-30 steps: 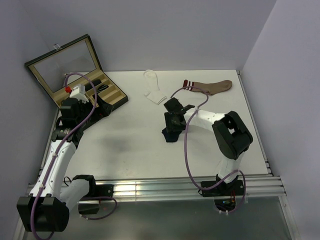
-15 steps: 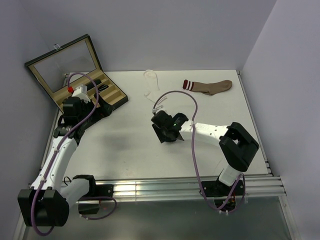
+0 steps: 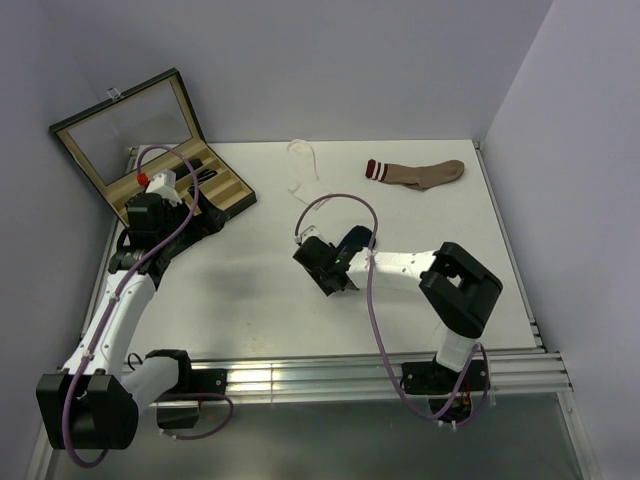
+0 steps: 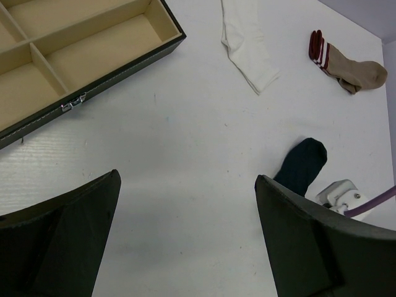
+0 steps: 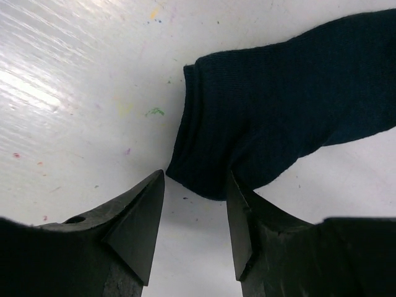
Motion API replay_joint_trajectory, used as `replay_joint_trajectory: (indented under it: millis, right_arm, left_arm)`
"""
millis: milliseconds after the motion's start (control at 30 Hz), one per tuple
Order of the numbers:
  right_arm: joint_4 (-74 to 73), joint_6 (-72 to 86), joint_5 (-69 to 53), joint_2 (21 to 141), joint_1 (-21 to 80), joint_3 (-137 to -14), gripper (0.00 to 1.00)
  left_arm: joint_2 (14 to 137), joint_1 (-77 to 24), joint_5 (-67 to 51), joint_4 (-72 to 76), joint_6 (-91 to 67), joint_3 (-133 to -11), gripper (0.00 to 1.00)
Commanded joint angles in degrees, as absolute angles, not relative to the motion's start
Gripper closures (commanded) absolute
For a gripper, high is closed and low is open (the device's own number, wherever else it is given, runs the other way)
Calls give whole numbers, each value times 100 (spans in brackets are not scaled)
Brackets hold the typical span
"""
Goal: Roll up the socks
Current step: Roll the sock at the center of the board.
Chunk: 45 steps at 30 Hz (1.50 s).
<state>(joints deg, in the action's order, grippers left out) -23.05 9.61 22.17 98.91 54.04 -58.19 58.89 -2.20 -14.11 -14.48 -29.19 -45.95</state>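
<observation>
Right end effector (image 5: 195,176): fingers narrowly spread and low over the tabletop (image 3: 250,290). The near corner of the navy sock (image 5: 278,111) sits in the gap between them. No pinch is evident, as the fabric is not bunched or lifted.

Key relation: the sock lies flat, directly ahead of the fingertips. Its long axis runs away from them, slanting to the end effector's right. The end nearest the fingers is the free edge to start a roll from.

Right arm pose: reached across to its left, forearm low and near level, wrist pitched down.

Left end effector (image 4: 187,179): fingers wide apart, holding nothing, raised, well apart from the navy sock. The right arm is clearly the nearer.

White sock (image 4: 249,46) and tan sock (image 4: 346,62) lie flat and unrolled, beyond the navy sock from the right end effector.

Judgement: close on the corner, then turn it along the axis.
</observation>
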Motion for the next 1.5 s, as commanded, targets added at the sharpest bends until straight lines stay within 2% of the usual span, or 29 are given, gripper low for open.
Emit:
replay_joint_trajectory:
  millis: [0, 633, 700, 867, 967, 1000, 1300, 1467]
  right_arm:
    - [-2171, 765, 2619, 10072, 5493, -6091, 49]
    - [-1969, 475, 2804, 10362, 5713, -6082, 48]
    - [-1977, 483, 2804, 10406, 5713, -6091, 60]
    - [-2013, 483, 2856, 10547, 5713, -6161, 79]
    - [-2030, 545, 2813, 10600, 5713, -6196, 98]
    - [-2030, 597, 2778, 10600, 5713, -6214, 100]
    - [-1706, 1133, 1082, 10301, 5669, -6328, 100]
    - [-1108, 1634, 81, 10160, 5354, -5960, 100]
  left_arm:
    - [5880, -228, -1503, -1292, -2874, -4658, 4]
    - [5941, -229, -1582, -1266, -2900, -4641, 4]
    - [5950, -229, -1600, -1257, -2909, -4632, 5]
    - [5985, -263, -1635, -1231, -2944, -4614, 4]
    - [6029, -421, -1443, -1248, -3006, -4614, 4]
    - [6047, -561, -1398, -1248, -3032, -4614, 4]
    - [6337, -1493, -853, -976, -3963, -4316, 6]
    - [6521, -1994, -370, -660, -4508, -4026, 8]
